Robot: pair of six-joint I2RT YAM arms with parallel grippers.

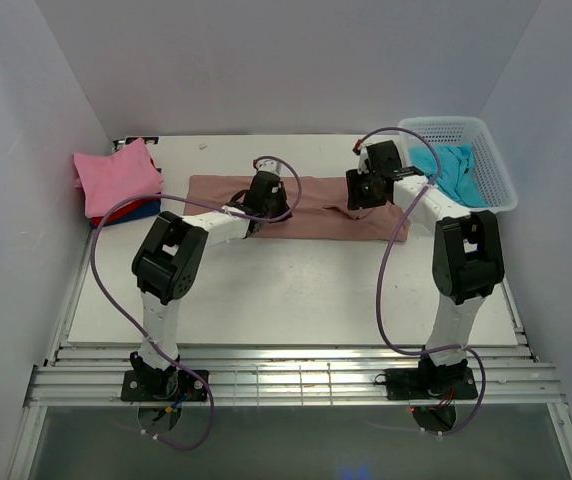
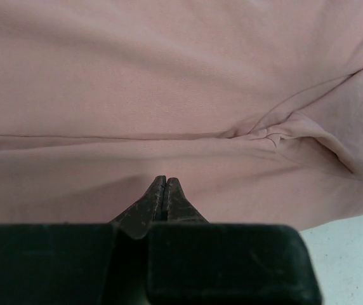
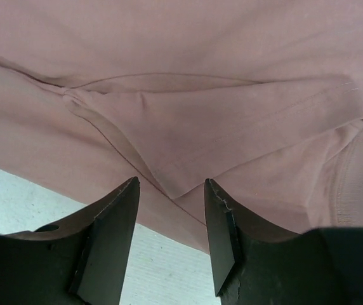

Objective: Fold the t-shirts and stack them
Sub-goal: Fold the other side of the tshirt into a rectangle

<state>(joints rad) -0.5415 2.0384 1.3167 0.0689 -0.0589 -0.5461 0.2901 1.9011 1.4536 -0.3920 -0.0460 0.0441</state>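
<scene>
Two arms work over the rose-brown t-shirt (image 1: 316, 205), spread across the middle of the table (image 1: 296, 290).
At far left a bright pink t-shirt (image 1: 116, 172) lies on the red and dark blue t-shirts (image 1: 131, 212). The left gripper (image 2: 164, 181) has its jaws pressed together against the rose-brown cloth; whether they pinch it cannot be told. The right gripper (image 3: 172, 190) stands with jaws apart, astride a sleeve fold. At far right a turquoise t-shirt (image 1: 453, 165) lies in the white basket (image 1: 493, 175).

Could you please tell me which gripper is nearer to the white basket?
The right. The right gripper is at the brown shirt's end, just beside the basket; the left gripper is at the shirt's middle, farther away.
</scene>
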